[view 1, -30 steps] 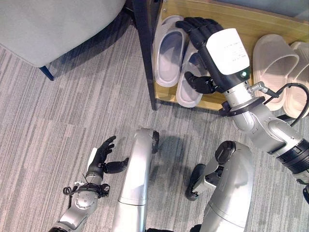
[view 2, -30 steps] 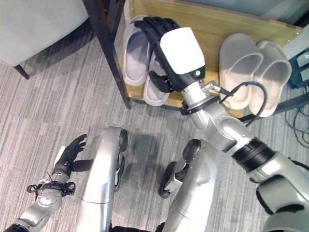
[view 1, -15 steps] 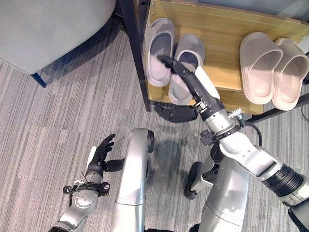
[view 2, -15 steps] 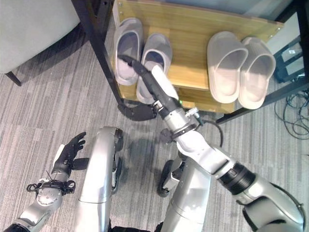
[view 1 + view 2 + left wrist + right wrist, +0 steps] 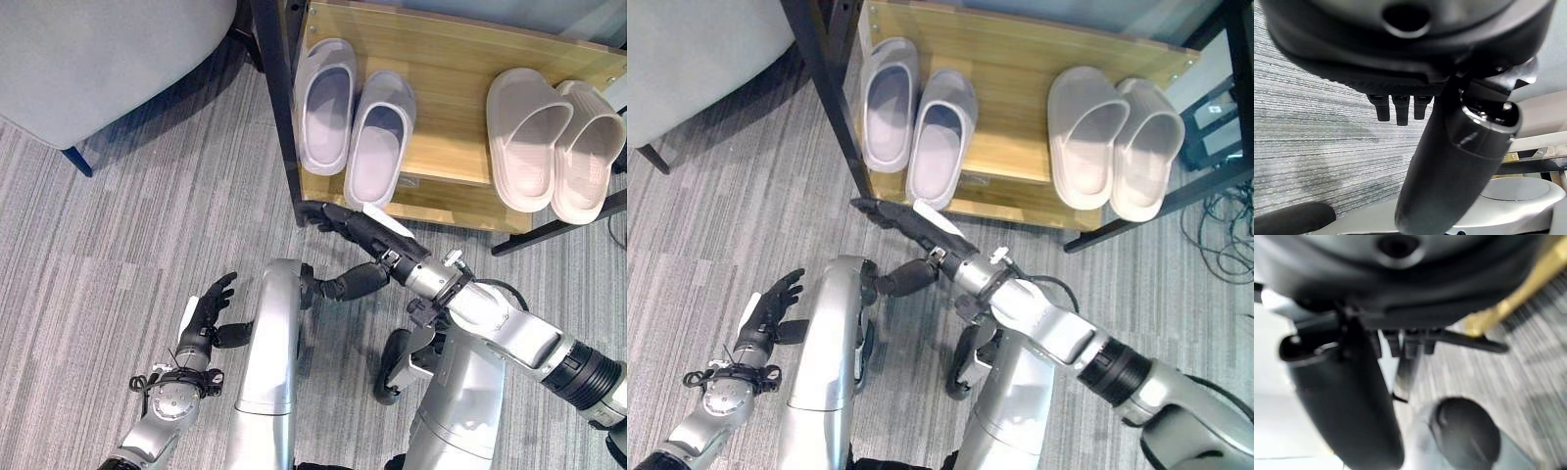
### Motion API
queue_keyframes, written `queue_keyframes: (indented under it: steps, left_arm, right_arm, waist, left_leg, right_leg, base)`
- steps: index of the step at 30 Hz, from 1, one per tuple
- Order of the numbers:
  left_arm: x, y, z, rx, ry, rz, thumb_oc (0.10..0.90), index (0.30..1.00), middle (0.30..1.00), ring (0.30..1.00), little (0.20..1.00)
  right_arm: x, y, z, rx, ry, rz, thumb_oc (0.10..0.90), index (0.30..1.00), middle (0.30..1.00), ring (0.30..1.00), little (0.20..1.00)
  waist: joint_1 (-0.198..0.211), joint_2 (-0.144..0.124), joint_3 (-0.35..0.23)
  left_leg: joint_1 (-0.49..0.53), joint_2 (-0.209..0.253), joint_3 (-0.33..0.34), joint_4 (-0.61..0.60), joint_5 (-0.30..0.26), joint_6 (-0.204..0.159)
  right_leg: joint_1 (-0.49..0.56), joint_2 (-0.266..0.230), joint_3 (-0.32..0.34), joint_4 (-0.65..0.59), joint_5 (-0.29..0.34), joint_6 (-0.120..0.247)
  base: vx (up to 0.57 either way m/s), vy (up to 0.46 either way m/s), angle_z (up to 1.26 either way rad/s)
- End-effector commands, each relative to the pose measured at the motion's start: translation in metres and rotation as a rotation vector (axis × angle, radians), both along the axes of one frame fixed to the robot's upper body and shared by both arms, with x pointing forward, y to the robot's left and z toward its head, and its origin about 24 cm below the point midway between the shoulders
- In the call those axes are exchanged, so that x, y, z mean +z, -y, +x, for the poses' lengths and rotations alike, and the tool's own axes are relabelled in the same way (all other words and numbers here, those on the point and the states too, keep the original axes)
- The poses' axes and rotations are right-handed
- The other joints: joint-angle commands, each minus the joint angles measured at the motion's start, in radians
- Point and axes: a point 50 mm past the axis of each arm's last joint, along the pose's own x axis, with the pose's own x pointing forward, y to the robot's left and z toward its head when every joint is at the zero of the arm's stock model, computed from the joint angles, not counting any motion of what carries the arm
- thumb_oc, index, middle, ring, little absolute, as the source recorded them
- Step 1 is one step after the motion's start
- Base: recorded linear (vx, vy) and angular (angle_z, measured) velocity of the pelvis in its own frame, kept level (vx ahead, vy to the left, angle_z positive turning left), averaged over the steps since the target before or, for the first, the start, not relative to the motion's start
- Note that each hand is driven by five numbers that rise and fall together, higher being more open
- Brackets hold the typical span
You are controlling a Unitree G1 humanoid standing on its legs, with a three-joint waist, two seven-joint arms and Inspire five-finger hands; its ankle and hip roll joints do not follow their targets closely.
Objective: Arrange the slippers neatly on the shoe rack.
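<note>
**Four slippers on the rack, and our hands are empty**

We think the job is nearly done, or done. All the slippers we can see sit on the shoe rack (image 5: pixel 446 157), on its wooden shelf. We see none on the floor.

On the left side of the shelf is a pale grey pair. The left grey slipper (image 5: pixel 324 103) lies just beside the right grey slipper (image 5: pixel 376 135). They are close, side by side, toes pointing to the far side. The right one sits a little nearer to us than the left one and leans a bit, so its heel comes close to the near edge of the shelf. That pair is not quite even.

On the right side of the shelf is a beige pair (image 5: pixel 551 141). These two touch, and one seems to lie partly over the other. There is bare wood between the two pairs.

Our right hand (image 5: pixel 358 228) is just in front of the rack, near its dark post (image 5: pixel 277 108), over the striped carpet (image 5: pixel 118 245). Its fingers are out straight and it holds nothing. It is near the grey pair but does not touch it.

Our left hand (image 5: pixel 208 315) is low on the left, well apart from the rack. Its fingers are loose and spread, and it is empty too.

What may be left is small: maybe push the right grey slipper in line with its mate. A grey chair (image 5: pixel 98 59) stands at the far left.
</note>
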Motion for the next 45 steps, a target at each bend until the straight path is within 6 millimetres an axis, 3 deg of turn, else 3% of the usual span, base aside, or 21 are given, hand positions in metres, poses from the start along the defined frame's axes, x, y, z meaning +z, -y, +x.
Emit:
queue_keyframes:
  steps: [1, 11, 16, 30, 39, 45]
  left_arm:
    - [0.018, 0.033, 0.002, -0.132, 0.112, -0.073, 0.800, 0.900, 0.900, 0.900, 0.900]
    - [0.021, 0.032, 0.006, -0.159, 0.124, -0.056, 0.800, 0.900, 0.900, 0.900, 0.900]
    - [0.021, 0.031, 0.007, -0.155, 0.124, -0.060, 0.800, 0.900, 0.900, 0.900, 0.900]
    - [0.017, 0.029, 0.006, -0.114, 0.112, -0.094, 0.800, 0.900, 0.900, 0.900, 0.900]
    - [0.014, 0.031, 0.005, -0.114, 0.101, -0.103, 0.800, 0.900, 0.900, 0.900, 0.900]
    - [0.016, 0.030, 0.005, -0.123, 0.107, -0.100, 0.800, 0.900, 0.900, 0.900, 0.900]
  right_arm:
    - [0.039, -0.002, -0.003, 0.083, 0.147, 0.007, 0.800, 0.900, 0.900, 0.900, 0.900]
    - [0.045, 0.017, 0.015, -0.022, 0.223, -0.130, 0.800, 0.900, 0.900, 0.900, 0.900]
    - [0.047, 0.023, 0.023, -0.089, 0.243, -0.104, 0.800, 0.900, 0.900, 0.900, 0.900]
    - [0.077, 0.035, 0.044, -0.316, 0.452, -0.041, 0.800, 0.900, 0.900, 0.900, 0.900]
    - [0.083, 0.038, 0.051, -0.361, 0.490, -0.077, 0.800, 0.900, 0.900, 0.900, 0.900]
    - [0.080, 0.031, 0.047, -0.297, 0.472, -0.092, 0.800, 0.900, 0.900, 0.900, 0.900]
  waist:
    - [0.043, 0.021, -0.039]
    - [0.049, 0.023, -0.039]
    - [0.049, 0.024, -0.039]
    - [0.063, 0.034, -0.039]
    - [0.071, 0.039, -0.039]
    - [0.071, 0.041, -0.039]
  left_leg:
    - [-0.057, -0.041, 0.037, -0.143, -0.001, -0.002]
    - [-0.057, -0.042, 0.038, -0.152, -0.002, -0.004]
    - [-0.057, -0.043, 0.040, -0.155, -0.002, -0.004]
    - [-0.057, -0.050, 0.046, -0.160, -0.008, -0.002]
    - [-0.057, -0.051, 0.043, -0.158, -0.012, -0.004]
    - [-0.057, -0.051, 0.043, -0.158, -0.011, -0.006]
  right_leg:
    - [-0.021, -0.037, 0.043, -0.073, 0.031, -0.030]
    - [-0.021, -0.038, 0.056, -0.074, 0.034, -0.031]
    - [-0.021, -0.038, 0.058, -0.075, 0.035, -0.031]
    - [-0.021, -0.033, 0.063, -0.073, 0.037, -0.040]
    - [-0.021, -0.031, 0.064, -0.069, 0.037, -0.044]
    - [-0.021, -0.031, 0.063, -0.069, 0.038, -0.045]
  base:
    - [0.00, 0.000, 0.00]
    - [0.00, 0.000, 0.00]
    - [0.00, 0.000, 0.00]
    - [0.00, 0.000, 0.00]
    - [0.00, 0.000, 0.00]
    - [0.00, 0.000, 0.00]
